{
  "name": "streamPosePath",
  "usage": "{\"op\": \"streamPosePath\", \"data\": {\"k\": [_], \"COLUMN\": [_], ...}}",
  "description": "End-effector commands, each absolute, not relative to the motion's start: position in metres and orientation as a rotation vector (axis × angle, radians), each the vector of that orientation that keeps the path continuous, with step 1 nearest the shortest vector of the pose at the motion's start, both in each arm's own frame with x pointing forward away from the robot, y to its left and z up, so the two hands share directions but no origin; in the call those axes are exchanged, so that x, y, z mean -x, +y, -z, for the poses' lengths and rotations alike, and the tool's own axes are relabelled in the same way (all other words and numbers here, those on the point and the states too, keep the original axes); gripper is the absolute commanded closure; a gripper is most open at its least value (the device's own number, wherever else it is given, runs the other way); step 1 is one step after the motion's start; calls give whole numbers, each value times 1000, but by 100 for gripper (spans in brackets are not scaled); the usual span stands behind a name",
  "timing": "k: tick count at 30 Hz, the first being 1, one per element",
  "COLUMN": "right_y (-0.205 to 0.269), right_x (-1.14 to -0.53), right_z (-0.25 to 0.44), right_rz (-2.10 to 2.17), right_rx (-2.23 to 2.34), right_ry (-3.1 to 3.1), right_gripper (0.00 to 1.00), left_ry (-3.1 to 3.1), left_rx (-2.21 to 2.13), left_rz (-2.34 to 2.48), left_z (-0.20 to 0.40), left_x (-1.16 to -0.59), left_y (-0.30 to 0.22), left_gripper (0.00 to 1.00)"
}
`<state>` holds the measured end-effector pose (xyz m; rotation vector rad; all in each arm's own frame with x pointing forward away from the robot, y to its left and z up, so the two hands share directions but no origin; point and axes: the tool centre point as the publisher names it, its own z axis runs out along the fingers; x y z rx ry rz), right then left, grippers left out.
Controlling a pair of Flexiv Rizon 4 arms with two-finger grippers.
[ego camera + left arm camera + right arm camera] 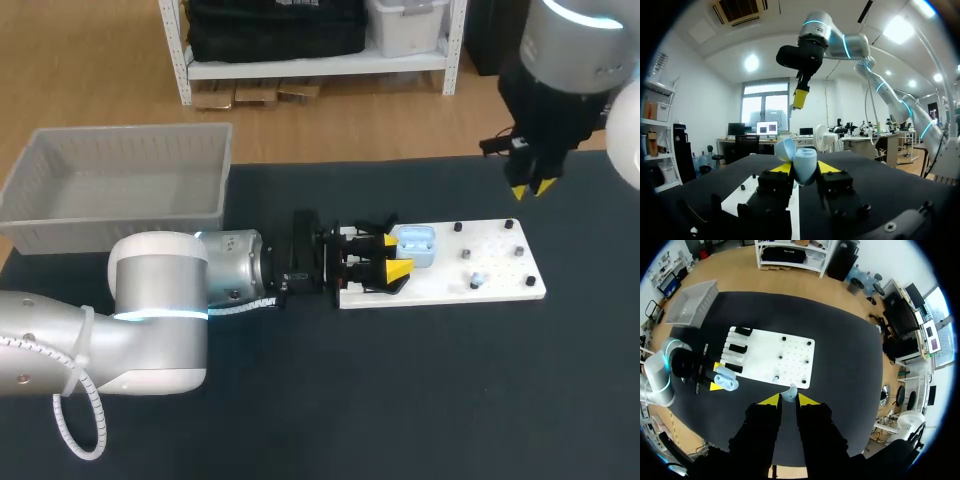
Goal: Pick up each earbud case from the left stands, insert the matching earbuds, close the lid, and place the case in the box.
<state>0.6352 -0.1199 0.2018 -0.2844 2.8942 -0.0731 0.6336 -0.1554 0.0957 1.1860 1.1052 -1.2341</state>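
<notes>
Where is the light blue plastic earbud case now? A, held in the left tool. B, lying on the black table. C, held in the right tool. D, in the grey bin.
A: the light blue plastic earbud case sits between both yellow tips of the left tool.

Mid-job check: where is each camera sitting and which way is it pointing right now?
Head: fixed above and behind, looking down on the table; left arm and right arm show.
Left wrist: low over the table, facing level along the left gripper, shut on the earbud case; right arm overhead.
Right wrist: high up, facing straight down past the right gripper, holding an earbud, onto the white board.
Shared: all three show the earbud case.
</notes>
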Motion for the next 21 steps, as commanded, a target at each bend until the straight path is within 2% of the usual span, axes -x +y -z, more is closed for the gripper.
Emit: {"op": "streamPosePath", "data": {"k": [1,8,16,21], "right_y": [-121,-121,-100,-85], "right_x": [-633,-633,-632,-628], "right_z": [-201,-201,-212,-208], "right_rz": [71,71,85,116], "right_rx": [282,282,-219,-334], "right_ry": [2884,2884,2915,2899], "right_gripper": [100,100,100,100], "left_ry": [1105,1105,1105,1105], "left_rx": [-1183,-1183,-1183,-1183], "left_rz": [1232,1232,1232,1232], "left_z": [-95,-95,-95,-95], "left_x": [-633,-633,-633,-633], "left_y": [-155,-155,-155,-155], "left_gripper": [100,100,100,100]}}
